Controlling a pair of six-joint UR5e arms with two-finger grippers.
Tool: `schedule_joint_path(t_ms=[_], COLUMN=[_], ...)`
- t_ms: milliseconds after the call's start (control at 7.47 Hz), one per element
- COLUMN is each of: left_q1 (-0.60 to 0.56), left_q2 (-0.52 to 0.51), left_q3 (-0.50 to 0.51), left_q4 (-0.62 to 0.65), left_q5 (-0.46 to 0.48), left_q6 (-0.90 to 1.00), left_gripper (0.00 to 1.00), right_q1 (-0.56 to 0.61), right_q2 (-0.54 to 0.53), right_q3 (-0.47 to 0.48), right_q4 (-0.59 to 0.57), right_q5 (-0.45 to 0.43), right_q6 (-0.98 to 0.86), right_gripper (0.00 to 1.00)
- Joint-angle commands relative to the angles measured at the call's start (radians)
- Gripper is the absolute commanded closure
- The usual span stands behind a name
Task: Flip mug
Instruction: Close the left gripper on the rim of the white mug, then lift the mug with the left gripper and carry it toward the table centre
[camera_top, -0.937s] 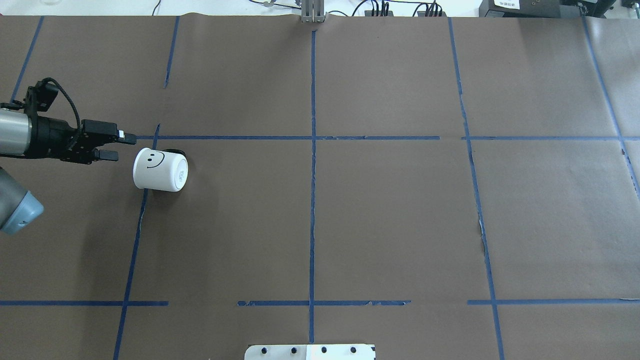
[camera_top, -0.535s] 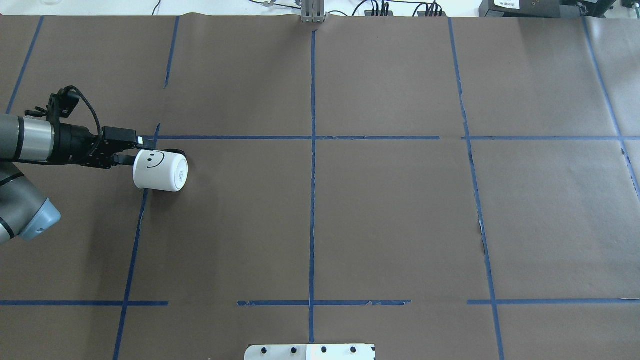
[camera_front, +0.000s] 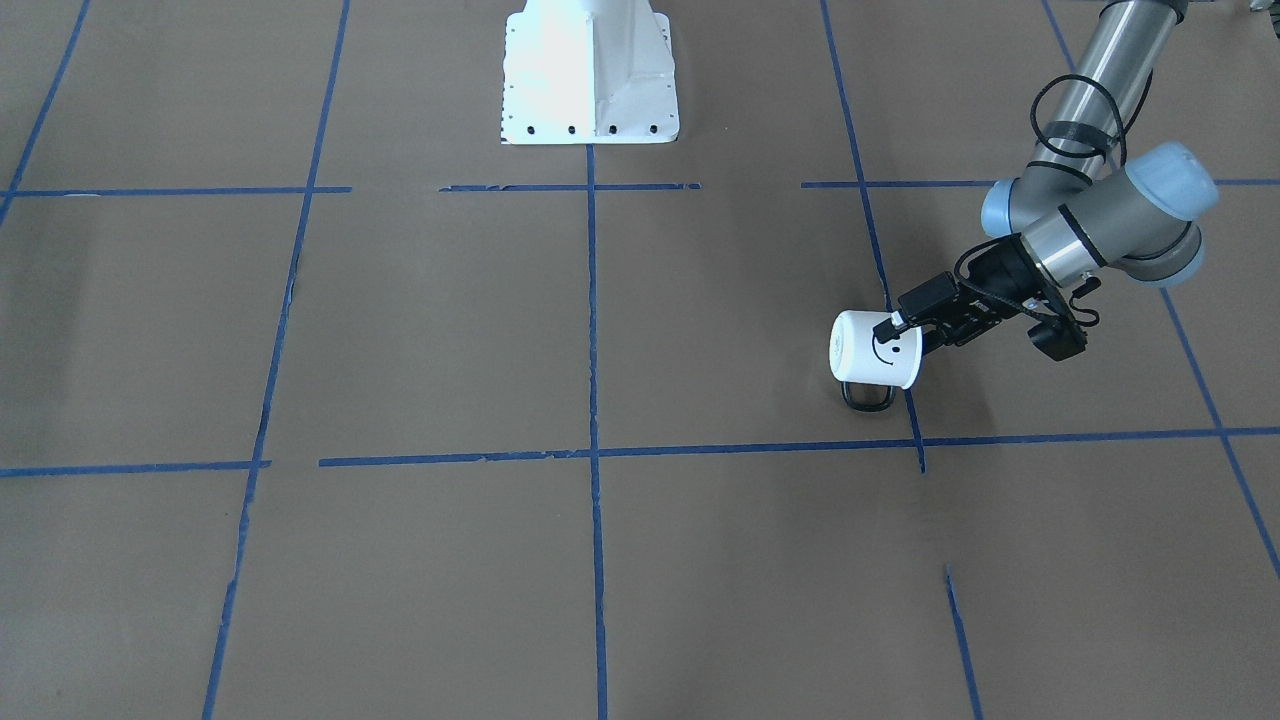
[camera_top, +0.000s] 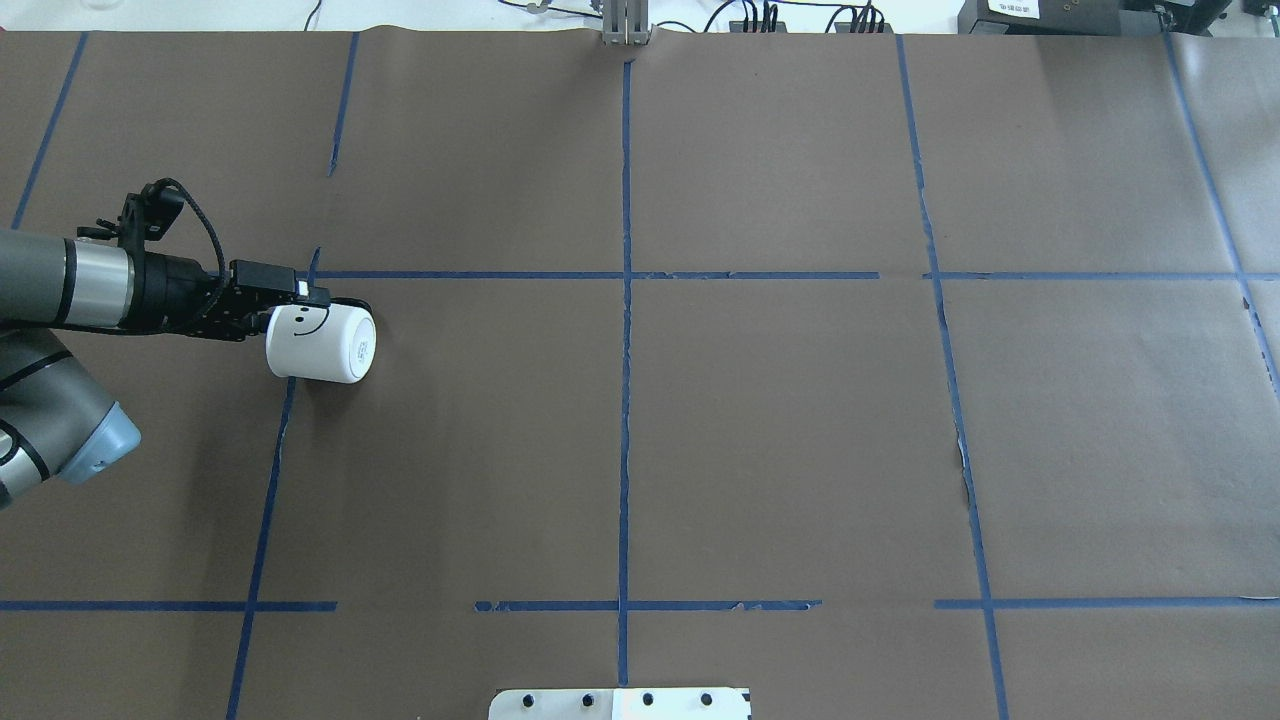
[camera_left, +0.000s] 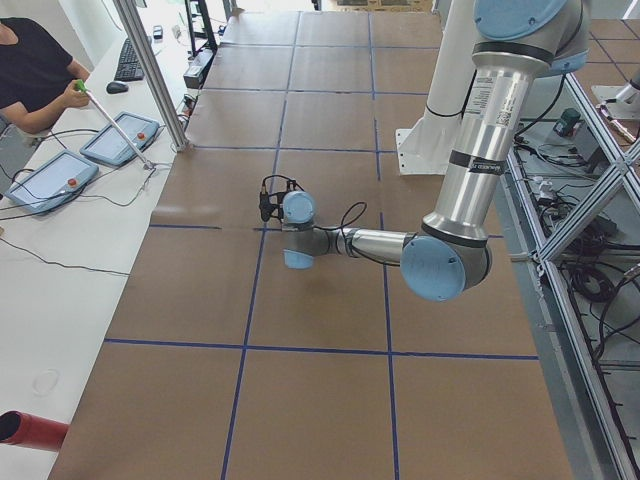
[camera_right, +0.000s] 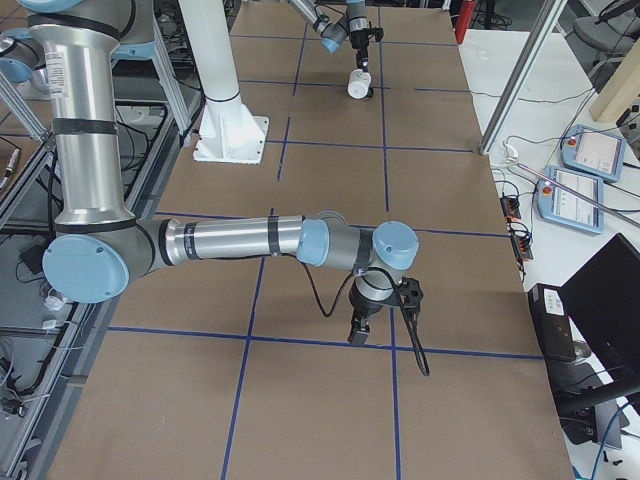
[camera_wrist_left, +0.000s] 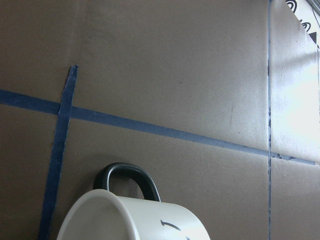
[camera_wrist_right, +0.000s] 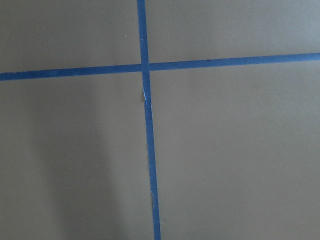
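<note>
Up against the mug (camera_top: 330, 348), the left tool (camera_top: 304, 306) has slid forward, jaws parted, gripping nothing.

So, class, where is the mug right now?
Overhead view: the mug lies on its side at far left, beside a blue tape crossing, the left gripper at its open end.

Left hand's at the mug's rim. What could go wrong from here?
The mug lies on its side, so a nudge from the left hand may roll or slide it before the grip seats. The hand reaches only the rim end; the mug might pivot or slip once lifted.
</note>
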Motion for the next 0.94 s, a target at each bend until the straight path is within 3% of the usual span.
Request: schedule_joint_path(t_ms=[0,402,669,803], left_q1=[0.002,0.004,0.004,0.004], left_q2=[0.001,0.001,-0.001,-0.001], left_q3=[0.0,-0.015,-0.055,-0.09], left_q4=[0.002,0.0,0.002,0.002], left_q5=[-0.001,-0.006,-0.008,-0.011], left_q6=[-0.002,-0.018,-0.127,-0.18], left_gripper=[0.33,0.71,1.0,1.0], right_q1=[0.0,0.0,0.0,0.0], right_q2=[0.0,0.0,0.0,0.0], right_q3=[0.0,0.0,0.0,0.0], right_q4=[0.0,0.0,0.0,0.0], right_q5=[0.0,0.0,0.0,0.0], right_q6=[0.0,0.0,0.0,0.0], right_gripper=[0.0,0.0,0.0,0.0])
